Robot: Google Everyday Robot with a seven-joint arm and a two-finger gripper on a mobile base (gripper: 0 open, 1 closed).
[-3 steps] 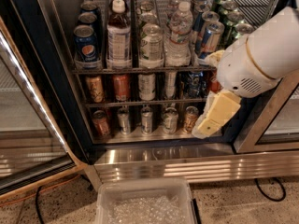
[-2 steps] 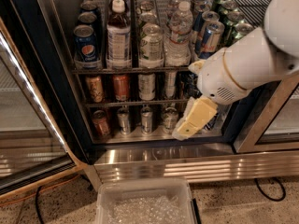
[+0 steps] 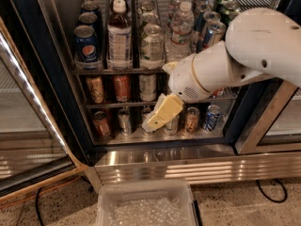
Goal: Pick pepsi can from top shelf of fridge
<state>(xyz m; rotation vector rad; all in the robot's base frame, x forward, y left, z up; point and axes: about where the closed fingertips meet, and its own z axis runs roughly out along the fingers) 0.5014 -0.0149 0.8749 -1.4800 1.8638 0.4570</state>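
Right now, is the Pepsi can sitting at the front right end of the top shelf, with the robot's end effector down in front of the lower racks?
Not quite. The camera view shows the pepsi can at the front left end of the top shelf, not the right. The rest is right: the end effector is low, in front of the lower racks.

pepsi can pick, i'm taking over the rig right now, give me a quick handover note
Hand: low in front of the fridge's lower racks, below and to the right of the pepsi can, not touching it.
Pepsi can: upright at the front left of the top shelf, with more blue cans lined up behind it.
Done: nothing grasped yet.
Left: raise the hand to the top shelf, shift left, grasp the can, pull it out.
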